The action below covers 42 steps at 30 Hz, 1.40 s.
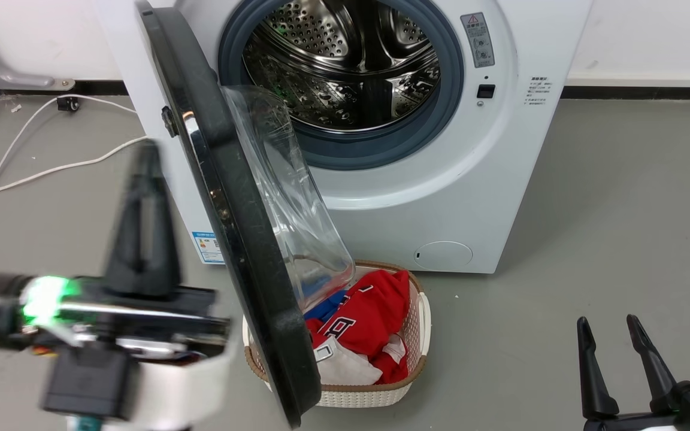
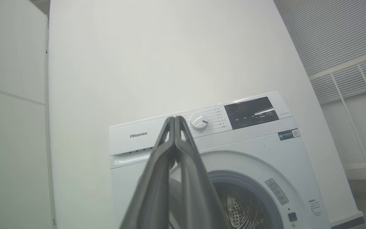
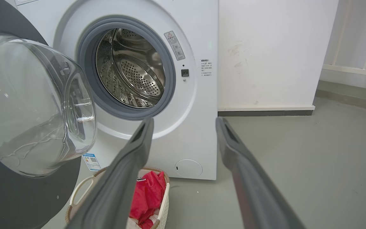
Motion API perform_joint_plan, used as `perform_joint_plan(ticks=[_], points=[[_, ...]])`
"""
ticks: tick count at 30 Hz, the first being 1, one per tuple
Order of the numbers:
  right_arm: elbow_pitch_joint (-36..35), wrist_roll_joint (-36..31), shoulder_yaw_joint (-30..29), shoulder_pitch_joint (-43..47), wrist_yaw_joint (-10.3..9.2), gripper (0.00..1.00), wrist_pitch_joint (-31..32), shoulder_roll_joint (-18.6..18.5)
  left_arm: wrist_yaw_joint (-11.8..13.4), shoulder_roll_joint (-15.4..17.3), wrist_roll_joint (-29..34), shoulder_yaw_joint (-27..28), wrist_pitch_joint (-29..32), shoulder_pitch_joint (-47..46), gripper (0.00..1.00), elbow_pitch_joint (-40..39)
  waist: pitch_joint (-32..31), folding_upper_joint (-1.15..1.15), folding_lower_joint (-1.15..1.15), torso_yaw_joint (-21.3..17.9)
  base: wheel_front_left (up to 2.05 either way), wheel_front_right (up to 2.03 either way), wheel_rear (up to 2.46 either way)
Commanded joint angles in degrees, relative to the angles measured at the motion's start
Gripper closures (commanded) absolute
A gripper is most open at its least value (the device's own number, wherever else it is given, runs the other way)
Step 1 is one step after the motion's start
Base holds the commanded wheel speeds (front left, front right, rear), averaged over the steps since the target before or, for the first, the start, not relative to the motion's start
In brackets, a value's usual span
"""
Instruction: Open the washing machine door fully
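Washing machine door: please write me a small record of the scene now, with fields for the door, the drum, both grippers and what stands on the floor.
door: washing machine door open, swung out from the left of the head view, its glass bowl on the side of the machine
drum: drum mouth uncovered, looks empty
left gripper: left gripper shut, holding nothing, on the door's outer side
right gripper: right gripper open, holding nothing, apart from the door
floor: basket with red clothes, before the machine, partly under the door
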Motion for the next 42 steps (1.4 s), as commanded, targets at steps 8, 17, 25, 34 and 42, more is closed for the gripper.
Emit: perform_joint_plan(ticks=[8, 17, 25, 34, 42], points=[[0.4, -0.5, 0.1, 0.3, -0.01, 0.00, -0.1, 0.2, -4.6, -1.0, 2.4, -13.0, -0.1, -2.7, 1.00, 0.0, 0.1, 0.00, 0.00, -0.1, 0.00, 0.00, 0.00], [0.6, -0.8, -0.1, 0.5, -0.01, 0.00, -0.1, 0.1, -7.0, -2.6, 2.3, -23.5, 0.6, -0.8, 1.00, 3.8, 0.1, 0.00, 0.00, 0.2, 0.00, 0.00, 0.00], [1.0, -1.1, 0.3, 0.1, -0.01, 0.00, -0.1, 0.1, -7.3, -2.0, 1.6, -27.7, 1.7, 2.6, 1.00, 8.6, 0.5, 0.00, 0.00, 0.3, 0.00, 0.00, 0.00], [1.2, -1.6, -0.2, -0.8, -0.01, 0.00, -0.1, 0.1, -6.2, 0.0, 0.3, -27.9, 2.6, 7.6, 1.00, 12.7, 2.0, 0.00, 0.00, 1.6, 0.00, 0.00, 0.00], [1.5, -2.0, -0.3, -1.5, -0.01, 0.00, -0.1, 0.2, -4.3, 1.1, -1.1, -26.1, 1.6, 9.8, 1.00, 18.0, 3.3, 0.00, 0.00, 2.6, 0.00, 0.00, 0.00]])
